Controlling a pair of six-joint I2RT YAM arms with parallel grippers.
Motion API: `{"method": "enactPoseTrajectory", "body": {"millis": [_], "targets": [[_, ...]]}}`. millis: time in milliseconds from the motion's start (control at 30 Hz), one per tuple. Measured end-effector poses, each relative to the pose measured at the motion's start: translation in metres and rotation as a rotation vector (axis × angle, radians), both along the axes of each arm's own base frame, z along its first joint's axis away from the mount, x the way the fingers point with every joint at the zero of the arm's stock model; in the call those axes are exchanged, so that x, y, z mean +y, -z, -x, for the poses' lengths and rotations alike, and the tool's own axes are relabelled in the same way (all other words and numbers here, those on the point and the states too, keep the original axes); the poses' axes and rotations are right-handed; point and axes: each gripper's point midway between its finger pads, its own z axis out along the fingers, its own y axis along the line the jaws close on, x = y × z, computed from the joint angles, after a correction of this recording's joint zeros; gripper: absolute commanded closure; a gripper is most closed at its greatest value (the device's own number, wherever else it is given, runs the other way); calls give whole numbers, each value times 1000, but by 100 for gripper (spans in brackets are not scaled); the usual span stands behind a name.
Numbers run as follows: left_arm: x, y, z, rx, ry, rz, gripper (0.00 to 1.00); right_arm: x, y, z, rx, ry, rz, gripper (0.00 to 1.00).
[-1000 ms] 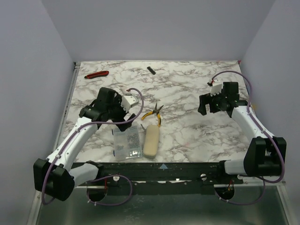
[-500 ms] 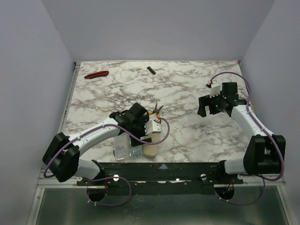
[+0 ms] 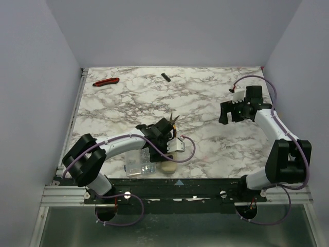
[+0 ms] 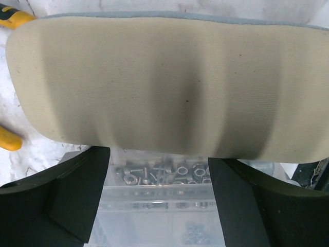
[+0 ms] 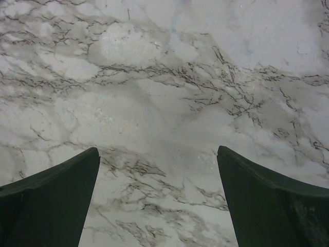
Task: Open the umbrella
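Note:
The umbrella is packed as a cream oblong capsule. In the top view only its near end (image 3: 167,166) shows, under my left wrist. In the left wrist view it (image 4: 164,82) fills the upper part, lying crosswise just beyond my fingertips. My left gripper (image 3: 163,140) (image 4: 159,206) is open and empty, low over the capsule. Its black fingers (image 4: 61,200) frame the clear parts box, not the capsule. My right gripper (image 3: 231,113) (image 5: 157,195) is open and empty over bare marble at the right, far from the umbrella.
The clear plastic parts box (image 3: 139,162) (image 4: 159,206), with nuts and bolts, lies against the capsule's left side. Yellow-handled pliers (image 3: 173,122) (image 4: 9,140) lie just beyond it. A red-handled tool (image 3: 106,81) and a small black object (image 3: 165,77) lie at the back.
My left arm has swung right and down from the far end of the parts box to over the capsule, now covering most of it. The right gripper has barely shifted.

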Motion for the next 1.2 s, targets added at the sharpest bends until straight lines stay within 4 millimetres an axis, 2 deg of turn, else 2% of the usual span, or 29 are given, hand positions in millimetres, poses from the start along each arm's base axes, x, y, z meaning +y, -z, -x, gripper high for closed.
{"method": "enactPoseTrajectory", "body": {"millis": [133,200,333,433,500,600,667,767,833,933,1000,1067,1200], "targets": [[-7,1,-2,12,-26,-5,22,-8,5,-3,33,34,-7,1],[-19,-2,-4,19,-43,7,23,-13,5,-1,41,46,-8,1],[-62,-13,-11,29,-83,65,22,-18,3,1,55,56,-5,3],[-109,-23,-16,40,-117,141,20,-20,1,3,60,38,9,5],[-129,-29,-17,61,-138,186,19,-21,-1,4,61,13,24,5],[-145,-38,-12,104,-172,258,17,-21,-6,7,64,-29,40,0],[-139,-45,-10,137,-220,316,14,-17,-8,11,74,-60,36,0],[-105,-59,-16,188,-351,400,10,-3,-4,23,101,-111,33,0],[-76,-76,-32,177,-457,474,4,17,3,37,122,-169,34,0],[-46,-97,-50,128,-549,546,2,56,17,72,168,-291,31,0],[-38,-112,-52,90,-565,582,2,78,21,91,191,-355,24,0],[-32,-124,-52,55,-576,611,2,96,21,99,200,-387,14,0],[-12,-134,-60,-2,-660,650,2,122,26,113,242,-420,1,0]]}}
